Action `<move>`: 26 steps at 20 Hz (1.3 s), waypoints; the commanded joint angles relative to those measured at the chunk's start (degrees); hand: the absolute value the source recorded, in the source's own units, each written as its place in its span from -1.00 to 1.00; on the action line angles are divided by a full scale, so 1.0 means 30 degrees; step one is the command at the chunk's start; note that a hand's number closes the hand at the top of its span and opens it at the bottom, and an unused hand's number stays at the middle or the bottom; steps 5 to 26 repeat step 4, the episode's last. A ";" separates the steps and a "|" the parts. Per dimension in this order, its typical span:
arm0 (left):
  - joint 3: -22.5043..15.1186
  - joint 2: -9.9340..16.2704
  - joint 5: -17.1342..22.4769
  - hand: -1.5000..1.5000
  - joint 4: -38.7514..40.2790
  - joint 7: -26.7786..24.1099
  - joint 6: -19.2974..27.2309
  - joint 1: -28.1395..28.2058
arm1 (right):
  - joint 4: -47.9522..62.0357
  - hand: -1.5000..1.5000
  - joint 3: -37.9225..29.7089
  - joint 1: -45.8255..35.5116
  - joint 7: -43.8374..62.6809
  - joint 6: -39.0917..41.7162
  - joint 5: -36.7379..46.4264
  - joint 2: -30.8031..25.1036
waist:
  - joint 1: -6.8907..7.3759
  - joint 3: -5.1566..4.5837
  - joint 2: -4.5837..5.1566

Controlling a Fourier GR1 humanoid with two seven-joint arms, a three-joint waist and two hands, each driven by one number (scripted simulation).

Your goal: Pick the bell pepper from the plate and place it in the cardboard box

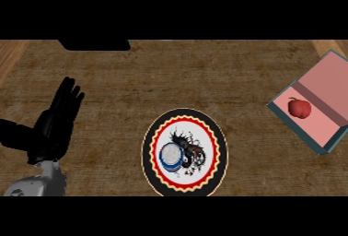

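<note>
While pepper (299, 107) lies in box (325, 103), plate (185, 115) on brown counter (204, 73)

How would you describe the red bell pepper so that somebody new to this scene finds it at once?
Look at the right edge of the wooden counter, where an open box with a pink inside lies at a slant. The bell pepper lies inside it. It is the only small, round, red thing; the patterned plate is at the middle.
</note>
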 commanded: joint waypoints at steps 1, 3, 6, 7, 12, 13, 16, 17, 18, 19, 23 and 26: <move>0.0198 -0.0011 -0.0204 0.00 0.0244 -0.0059 0.0297 -0.0351 | 0.2405 -1.00 -0.0300 0.0540 -0.2576 0.0589 -0.0426 -0.1359 | 0.0035 0.0003 0.0025; 0.0662 0.0466 0.0714 0.00 -0.0582 0.0161 -0.0566 0.0379 | 0.2787 -1.00 -0.0544 0.1286 -0.2815 0.1535 -0.0967 -0.1831 | 0.0018 0.0001 0.0002; 0.0213 0.0229 0.0323 0.00 -0.0185 0.0413 -0.0326 -0.0258 | 0.4018 -1.00 -0.0269 0.0449 -0.3018 0.1117 -0.0656 -0.2553 | 0.0065 0.0004 0.0028; 0.0213 0.0229 0.0323 0.00 -0.0185 0.0413 -0.0326 -0.0258 | 0.4018 -1.00 -0.0269 0.0449 -0.3018 0.1117 -0.0656 -0.2553 | 0.0065 0.0004 0.0028; 0.0213 0.0229 0.0323 0.00 -0.0185 0.0413 -0.0326 -0.0258 | 0.4018 -1.00 -0.0269 0.0449 -0.3018 0.1117 -0.0656 -0.2553 | 0.0065 0.0004 0.0028; 0.0213 0.0229 0.0323 0.00 -0.0185 0.0413 -0.0326 -0.0258 | 0.4018 -1.00 -0.0269 0.0449 -0.3018 0.1117 -0.0656 -0.2553 | 0.0065 0.0004 0.0028; 0.0213 0.0229 0.0323 0.00 -0.0185 0.0413 -0.0326 -0.0258 | 0.4018 -1.00 -0.0269 0.0449 -0.3018 0.1117 -0.0656 -0.2553 | 0.0065 0.0004 0.0028; 0.0213 0.0229 0.0323 0.00 -0.0185 0.0413 -0.0326 -0.0258 | 0.4018 -1.00 -0.0269 0.0449 -0.3018 0.1117 -0.0656 -0.2553 | 0.0065 0.0004 0.0028; 0.0213 0.0229 0.0323 0.00 -0.0185 0.0413 -0.0326 -0.0258 | 0.4018 -1.00 -0.0269 0.0449 -0.3018 0.1117 -0.0656 -0.2553 | 0.0065 0.0004 0.0028; 0.0213 0.0229 0.0323 0.00 -0.0185 0.0413 -0.0326 -0.0258 | 0.4018 -1.00 -0.0269 0.0449 -0.3018 0.1117 -0.0656 -0.2553 | 0.0065 0.0004 0.0028; 0.0213 0.0229 0.0323 0.00 -0.0185 0.0413 -0.0326 -0.0258 | 0.4018 -1.00 -0.0269 0.0449 -0.3018 0.1117 -0.0656 -0.2553 | 0.0065 0.0004 0.0028; 0.0213 0.0229 0.0323 0.00 -0.0185 0.0413 -0.0326 -0.0258 | 0.4018 -1.00 -0.0269 0.0449 -0.3018 0.1117 -0.0656 -0.2553 | 0.0065 0.0004 0.0028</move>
